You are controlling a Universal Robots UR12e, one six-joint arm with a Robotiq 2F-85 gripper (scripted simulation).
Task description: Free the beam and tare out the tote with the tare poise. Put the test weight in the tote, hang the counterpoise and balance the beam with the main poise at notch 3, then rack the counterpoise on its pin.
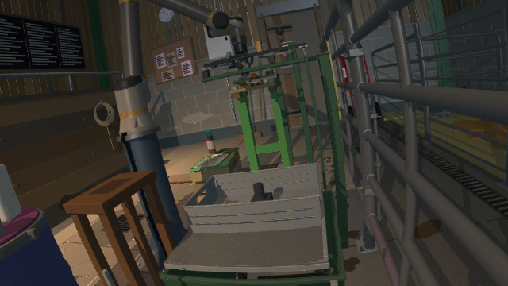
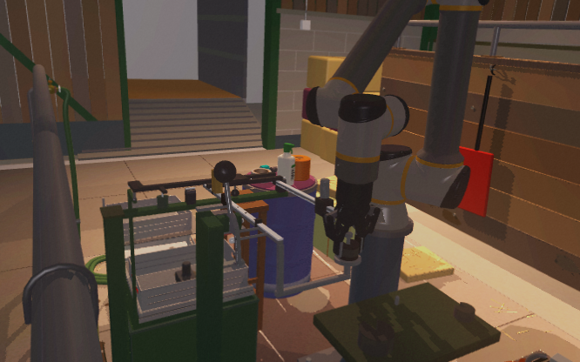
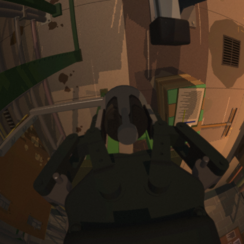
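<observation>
My gripper (image 2: 348, 246) (image 3: 125, 121) is at the free end of the scale beam, beyond the green frame. The dark round counterpoise (image 3: 126, 119) (image 2: 349, 251) is gripped between its fingers, sitting on the grey hanger (image 3: 122, 97) at the end of a grey bar (image 3: 65, 105). The grey tote (image 1: 254, 198) (image 2: 183, 269) rests on the scale platform, and the dark test weight (image 1: 261, 192) (image 2: 186, 270) stands inside it. The beam (image 2: 204, 182) runs along the top of the green frame, with a black ball knob (image 2: 224, 171) above it.
A blue drum (image 2: 287, 235) with a bottle on top stands behind the scale. A wooden stool (image 1: 115, 206) sits left of the platform. Steel rails (image 1: 397, 119) run along the right. A green bench (image 2: 405, 324) lies below the gripper. A box with a printed sheet (image 3: 187, 102) is on the floor.
</observation>
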